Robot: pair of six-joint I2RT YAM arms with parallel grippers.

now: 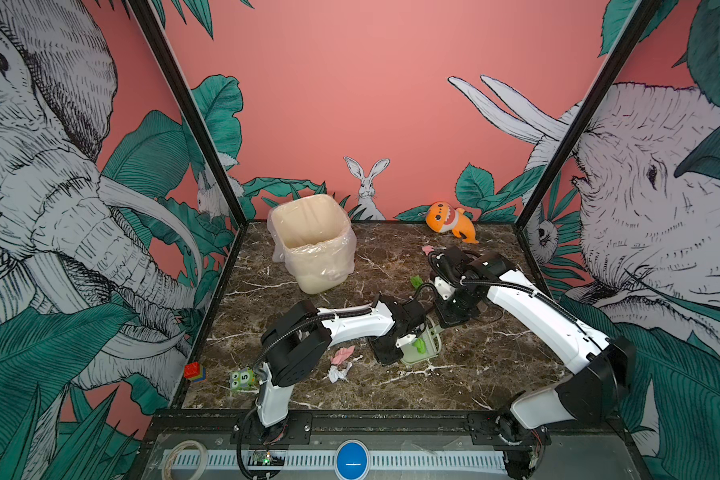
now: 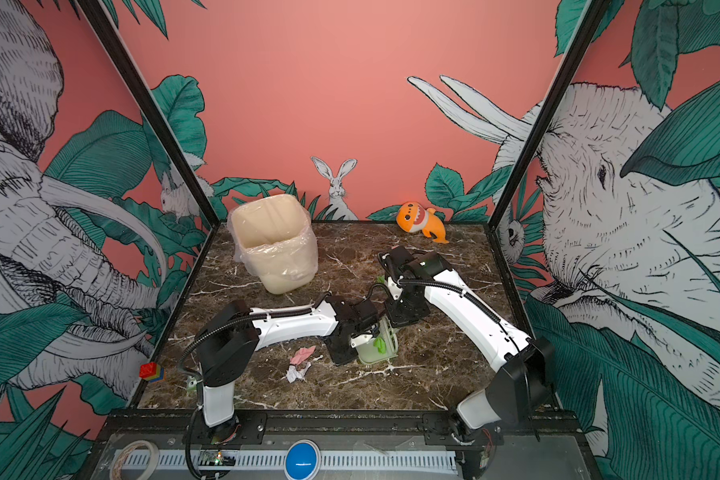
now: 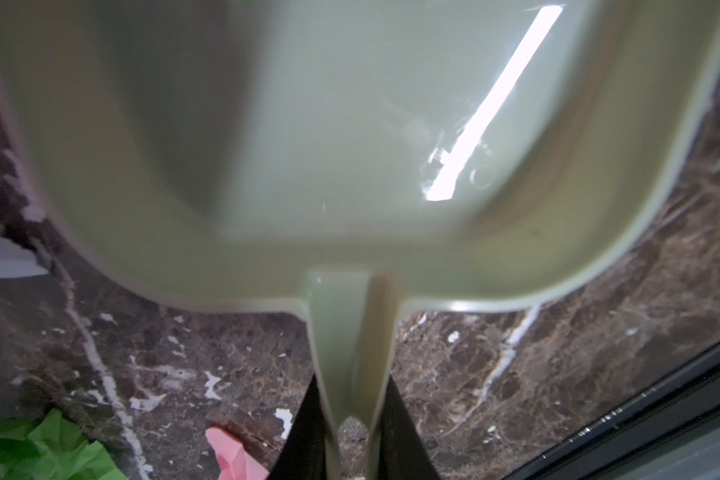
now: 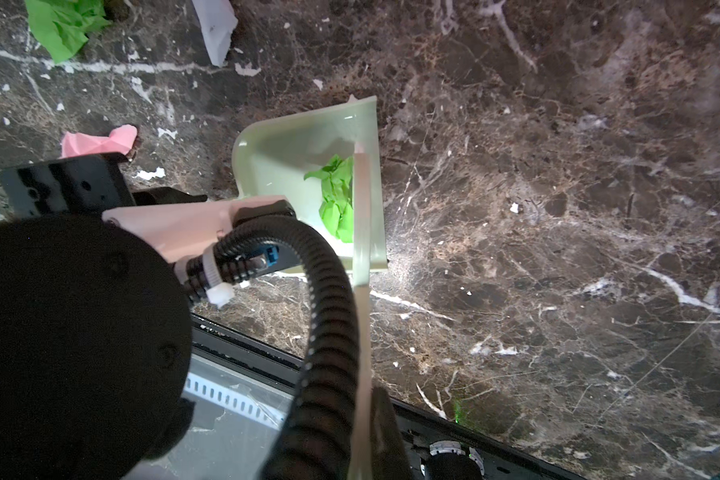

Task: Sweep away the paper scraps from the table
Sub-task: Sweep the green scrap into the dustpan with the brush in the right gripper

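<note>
A pale green dustpan (image 1: 427,347) rests on the table (image 1: 495,353) with one green paper scrap (image 4: 336,195) inside it. My left gripper (image 3: 352,449) is shut on the dustpan's handle (image 3: 350,353). My right gripper (image 4: 360,457) is shut on a thin pale brush (image 4: 361,270). The brush's far end lies across the pan's mouth, beside that scrap. In both top views a pink scrap (image 1: 344,354) and a white scrap (image 1: 337,372) lie left of the pan. Another green scrap (image 1: 416,281) and a pink one (image 1: 428,249) lie farther back.
A cream bin (image 1: 312,245) lined with clear plastic stands at the back left. An orange plush shark (image 1: 449,220) lies at the back right. A red toy block (image 1: 194,371) and a green number toy (image 1: 242,379) sit at the front left corner.
</note>
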